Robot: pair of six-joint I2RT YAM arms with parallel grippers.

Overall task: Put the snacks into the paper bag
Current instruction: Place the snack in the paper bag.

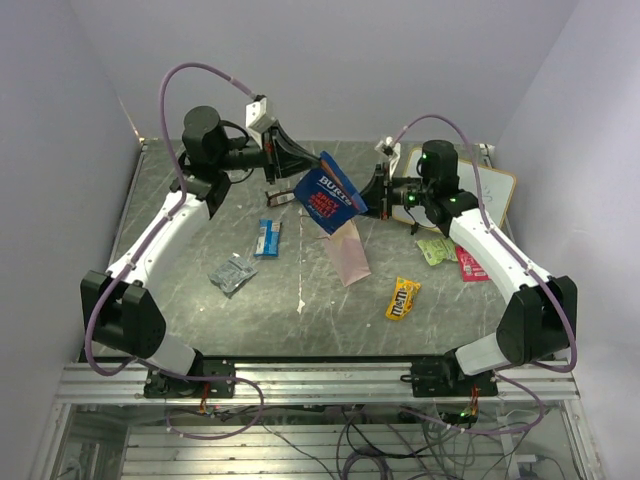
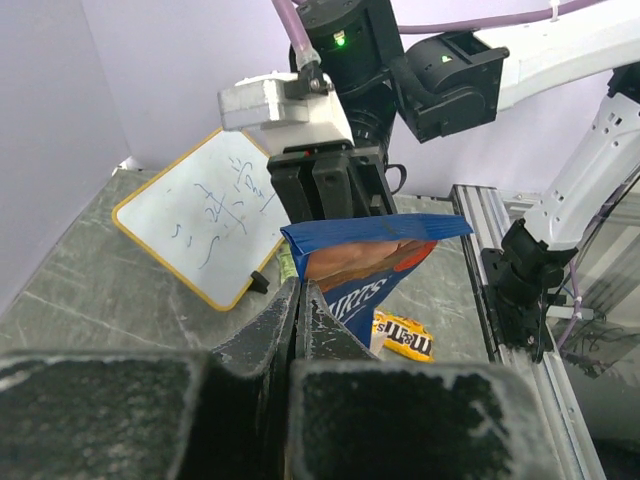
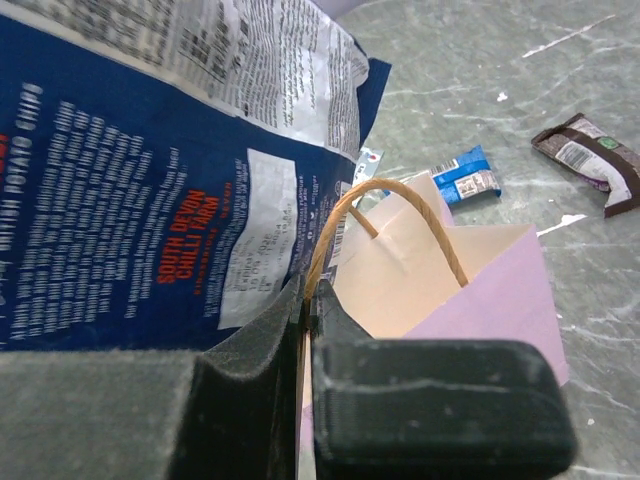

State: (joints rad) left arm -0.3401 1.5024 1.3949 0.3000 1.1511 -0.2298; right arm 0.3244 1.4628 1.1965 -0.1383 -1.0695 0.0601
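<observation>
Right now it looks like no snack is inside yet. The left tool [image 2: 300, 300] is squeezed shut on the blue chip bag [image 1: 328, 195], held up over the paper bag [image 1: 348, 252]. The right tool [image 3: 305, 310] is pinched shut on the paper bag's handle. Six more packets, like the yellow one [image 1: 402, 298], wait on the table [image 1: 320, 322].
</observation>
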